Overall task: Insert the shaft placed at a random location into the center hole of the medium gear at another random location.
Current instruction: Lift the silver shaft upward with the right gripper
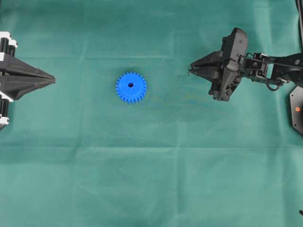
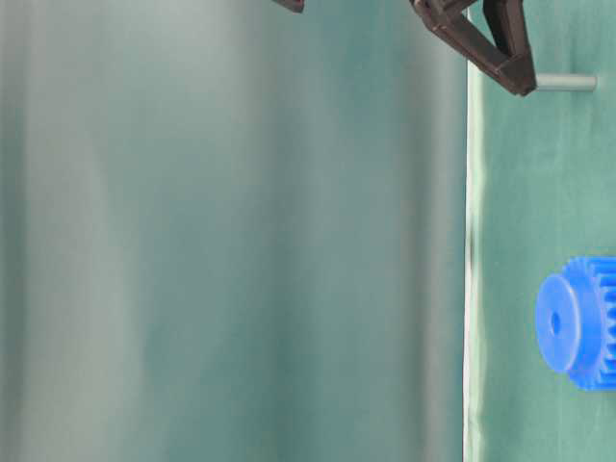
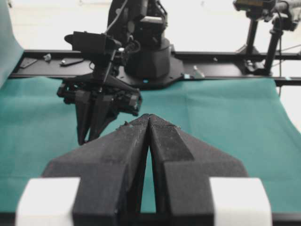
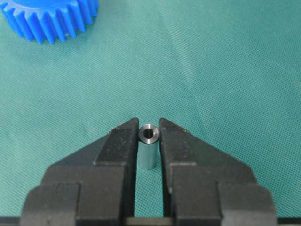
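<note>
The blue medium gear [image 1: 131, 87] lies flat on the green cloth left of centre, its center hole [image 1: 131, 85] facing up; it also shows in the side view [image 2: 577, 322] and at the top left of the right wrist view [image 4: 51, 16]. The silvery shaft [image 4: 149, 150] stands upright between the tips of my right gripper [image 4: 149, 123], whose jaws press on both its sides. From the side the shaft [image 2: 566, 83] sticks out below the gripper [image 2: 520, 82]. From overhead my right gripper [image 1: 191, 72] hides it. My left gripper [image 1: 53, 79] rests at the left edge, shut and holding nothing [image 3: 149, 117].
Green cloth [image 1: 156, 170] covers the whole table. The right arm's base plate [image 1: 297, 111] sits at the right edge. In the left wrist view a black rail [image 3: 225, 70] and camera stands [image 3: 275, 33] run along the far side.
</note>
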